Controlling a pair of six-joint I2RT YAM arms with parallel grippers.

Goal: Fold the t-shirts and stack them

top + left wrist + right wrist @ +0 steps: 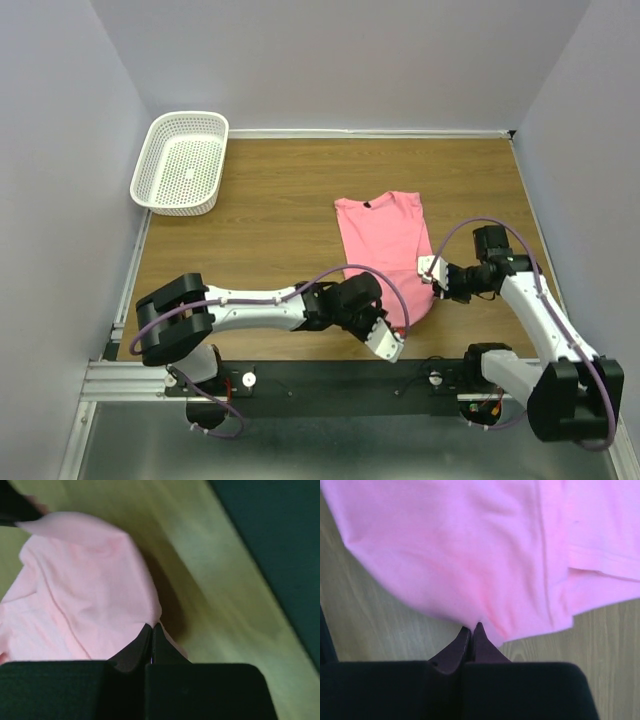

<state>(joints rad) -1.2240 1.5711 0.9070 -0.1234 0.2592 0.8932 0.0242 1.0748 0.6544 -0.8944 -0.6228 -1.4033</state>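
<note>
One salmon-pink t-shirt [385,235] lies folded lengthwise on the wooden table [270,230], neck at the far end. My left gripper [397,330] is at the shirt's near bottom corner. In the left wrist view it [151,626] is shut on a fold of the pink cloth [85,590], which is lifted a little off the wood. My right gripper [430,283] is at the shirt's near right edge. In the right wrist view it [471,627] is shut on the edge of the pink cloth [470,545].
A white plastic mesh basket [180,162] stands empty at the far left corner of the table. Grey walls close in the table on three sides. A dark rail [330,378] runs along the near edge by the arm bases.
</note>
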